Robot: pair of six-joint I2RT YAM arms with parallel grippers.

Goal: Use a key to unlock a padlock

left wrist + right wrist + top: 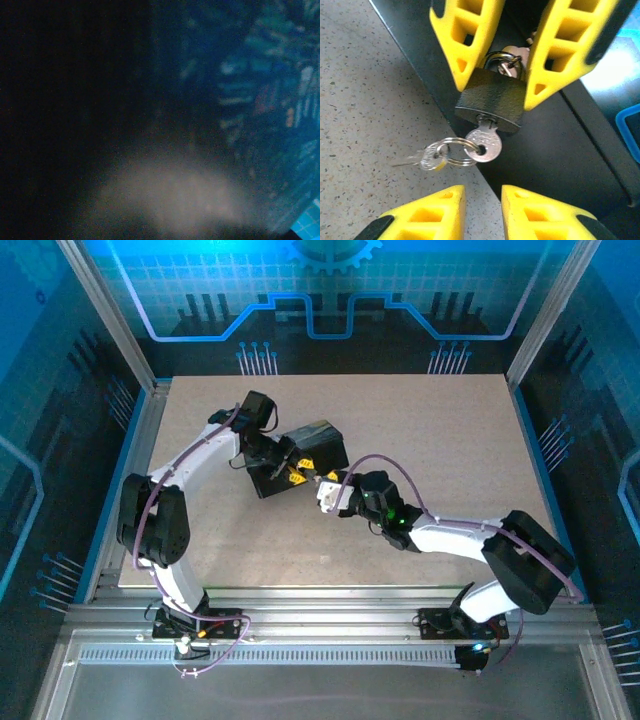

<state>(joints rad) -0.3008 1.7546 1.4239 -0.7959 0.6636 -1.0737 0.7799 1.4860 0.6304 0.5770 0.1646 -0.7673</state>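
From above, the left pincer (290, 468) sits at the middle of the table (450, 440), against the near edge of a dark tin (320, 440). The right pincer (326, 483) points at it from just lower right; the 2 are close together.

The left wrist view is dark and blurred; blue swirl paint of the tin (260, 100) shows on the right.

In the right wrist view, the left pincer's 2 yellow fingers (465, 45) come down from the top and clamp the padlock (492, 100) by its upper corners, in front of the tin. The key (485, 142) sticks in the padlock's underside, and a ring (457, 150) through its head carries a second key (427, 159). At the bottom edge, the right pincer is narrowly parted and holds nothing, just short of the key.
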